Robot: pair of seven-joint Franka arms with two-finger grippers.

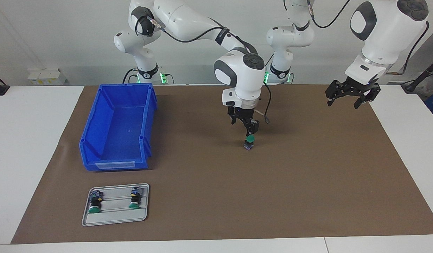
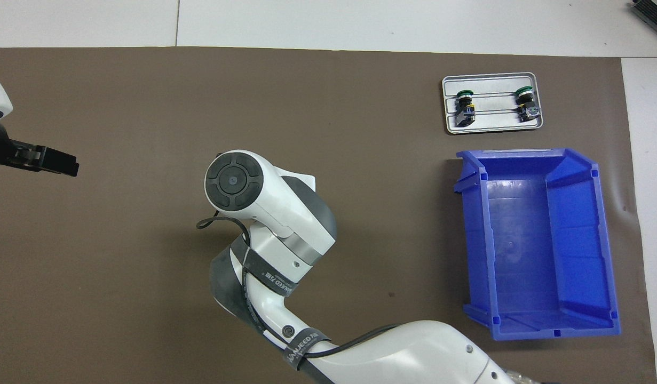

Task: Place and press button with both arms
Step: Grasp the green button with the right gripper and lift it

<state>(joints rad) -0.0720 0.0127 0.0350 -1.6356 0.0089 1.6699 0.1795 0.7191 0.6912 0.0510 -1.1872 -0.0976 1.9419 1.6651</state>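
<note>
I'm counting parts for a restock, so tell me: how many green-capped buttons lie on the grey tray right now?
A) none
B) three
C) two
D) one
C: two buttons lie on the grey tray, while the third button stands on the brown mat under the right gripper.

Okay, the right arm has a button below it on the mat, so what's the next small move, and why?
Probably lower and close on the button. The right gripper is open above the button, which stands upright, its base seemingly on the brown mat. The left gripper waits open over the mat's left-arm end.
</note>
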